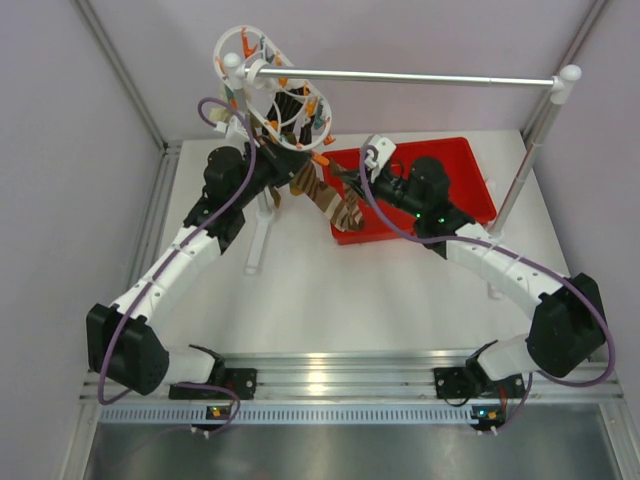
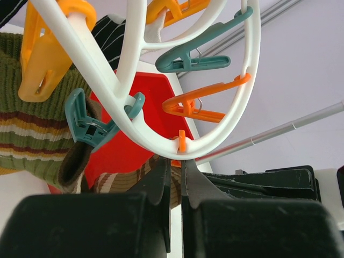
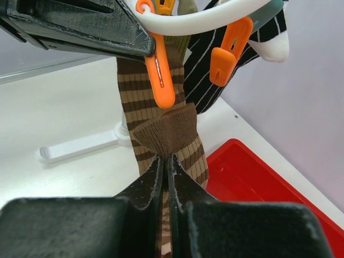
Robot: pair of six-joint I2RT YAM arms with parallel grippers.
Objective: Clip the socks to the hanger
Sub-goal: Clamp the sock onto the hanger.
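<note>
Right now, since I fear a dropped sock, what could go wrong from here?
The right end effector pinches only the folded cuff of the brown striped sock; it could slip.
The left end effector grips the orange clip by the sock; I cannot tell that cloth sits in it, so releasing could drop the sock.
The hanger hangs free, so tugging may swing it.

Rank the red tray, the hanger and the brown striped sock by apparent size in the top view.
1. red tray
2. hanger, which is raised nearer the camera, so its look is inflated
3. brown striped sock
</note>
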